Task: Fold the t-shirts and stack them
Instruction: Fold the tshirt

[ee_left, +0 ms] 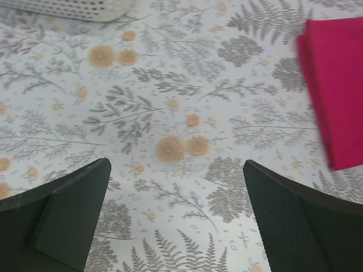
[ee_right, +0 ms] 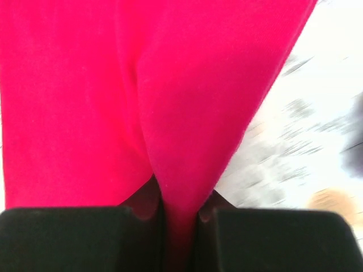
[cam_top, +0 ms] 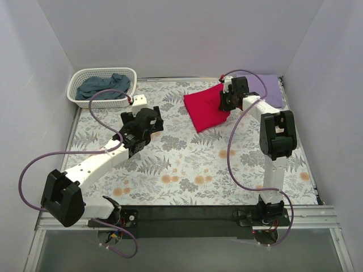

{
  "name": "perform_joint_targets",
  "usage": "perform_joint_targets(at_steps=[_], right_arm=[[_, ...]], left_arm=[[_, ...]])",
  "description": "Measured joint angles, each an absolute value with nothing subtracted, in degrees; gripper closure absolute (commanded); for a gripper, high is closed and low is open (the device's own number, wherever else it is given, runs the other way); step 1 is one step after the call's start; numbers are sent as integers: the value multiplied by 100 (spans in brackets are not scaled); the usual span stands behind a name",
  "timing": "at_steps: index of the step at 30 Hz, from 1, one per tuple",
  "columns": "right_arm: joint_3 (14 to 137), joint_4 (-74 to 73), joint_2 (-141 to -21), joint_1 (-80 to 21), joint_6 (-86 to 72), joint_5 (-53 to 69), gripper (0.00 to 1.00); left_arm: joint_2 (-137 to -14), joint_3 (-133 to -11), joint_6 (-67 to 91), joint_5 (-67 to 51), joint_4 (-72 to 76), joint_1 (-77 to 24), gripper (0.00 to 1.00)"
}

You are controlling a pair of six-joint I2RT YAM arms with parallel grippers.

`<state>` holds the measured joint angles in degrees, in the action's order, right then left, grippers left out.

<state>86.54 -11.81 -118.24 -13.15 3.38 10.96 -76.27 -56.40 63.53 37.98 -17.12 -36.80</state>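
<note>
The folded crimson red t-shirt (cam_top: 203,109) lies at the back right of the table, its right edge lifted. My right gripper (cam_top: 226,102) is shut on that edge; in the right wrist view the red cloth (ee_right: 181,113) is pinched between the two black fingers (ee_right: 68,238). A pale lavender t-shirt (cam_top: 267,88) lies just behind and right of it. The slate blue-grey t-shirt (cam_top: 104,88) sits crumpled in the white basket (cam_top: 76,85). My left gripper (cam_top: 142,101) hovers open over bare covering, left of the red t-shirt (ee_left: 334,85), nothing between its fingers (ee_left: 295,221).
The white mesh basket stands at the back left corner, its rim (ee_left: 74,8) at the top of the left wrist view. White walls close in the table on three sides. The floral covering (cam_top: 193,164) spreads across the table.
</note>
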Motion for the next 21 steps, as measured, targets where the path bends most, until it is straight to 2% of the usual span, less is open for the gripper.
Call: perform_joint_targets(at_steps=[5,12,21], right_arm=[[10110,-1640,-12547,-982,987,661,99],[11640,-1765,-13152,-593,1708,237,99],[12215,-1835,-13343,150,1979,401,99]], left_arm=[[-7290,-5076,6294,4001,-1673,-3208,4],[-7609,-4998,6086,4272,-1568,-3203,4],[-8047,-4998,5979,4355,-1507,-3203,4]])
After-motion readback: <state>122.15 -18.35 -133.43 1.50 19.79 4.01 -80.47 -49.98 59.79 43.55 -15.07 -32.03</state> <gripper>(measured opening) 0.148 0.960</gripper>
